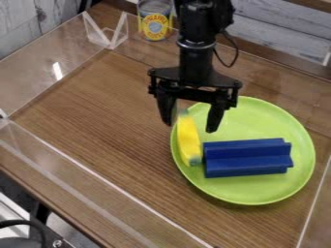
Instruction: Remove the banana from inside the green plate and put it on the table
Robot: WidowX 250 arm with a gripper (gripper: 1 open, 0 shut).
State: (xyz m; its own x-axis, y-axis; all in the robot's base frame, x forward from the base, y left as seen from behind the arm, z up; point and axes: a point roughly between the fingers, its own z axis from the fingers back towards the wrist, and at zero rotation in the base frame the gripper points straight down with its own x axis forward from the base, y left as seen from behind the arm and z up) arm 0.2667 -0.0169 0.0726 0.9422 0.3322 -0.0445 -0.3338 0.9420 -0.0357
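As seen from the camera: one black two-fingered robot gripper, jaws spread wide, pointing down over the far left part of the large round lime-green plastic plate. One small yellow toy banana with a greenish tip, lying inside the plate by its left rim, lower in view than the gripper, with tip towards the gap between the fingers; contact with them impossible to tell. Just right of the banana, one blue ridged rectangular block. Beneath the plate, one brown wood-grain tabletop.
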